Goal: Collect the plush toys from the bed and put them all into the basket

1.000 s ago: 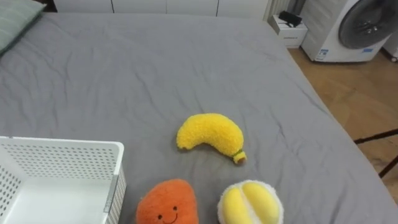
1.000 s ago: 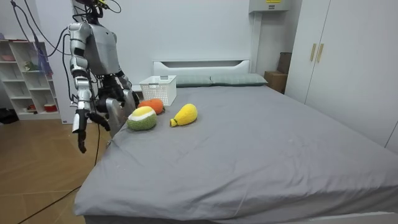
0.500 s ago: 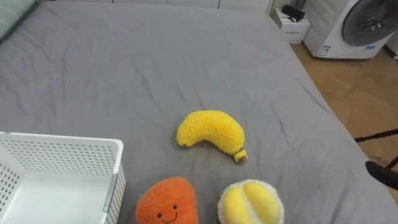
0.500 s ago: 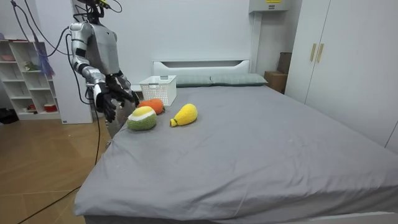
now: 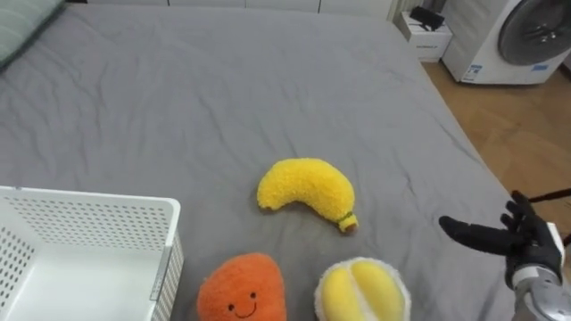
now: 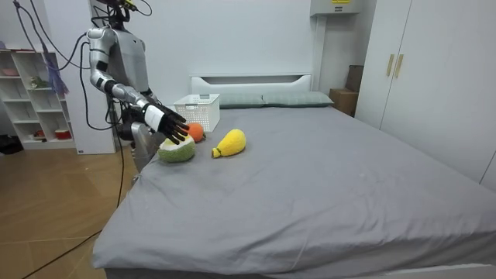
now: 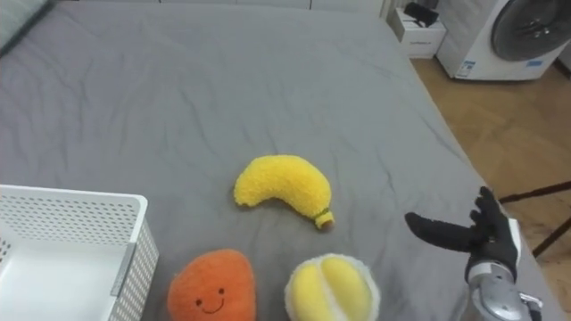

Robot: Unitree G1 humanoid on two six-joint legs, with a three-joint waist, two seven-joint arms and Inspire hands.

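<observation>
Three plush toys were seen lying on the grey bed [image 5: 223, 89], none of them held. The right hand [image 5: 525, 242] was held out over the bed's edge, fingers stretched straight, nothing grasped. The round yellow-green plush [image 5: 361, 292] was found nearest, left of the fingertips. The banana plush [image 5: 306, 190] was seen further left and ahead, the orange plush [image 5: 241, 290] beyond the round one, and the white basket [image 5: 89, 223] farthest left.
</observation>
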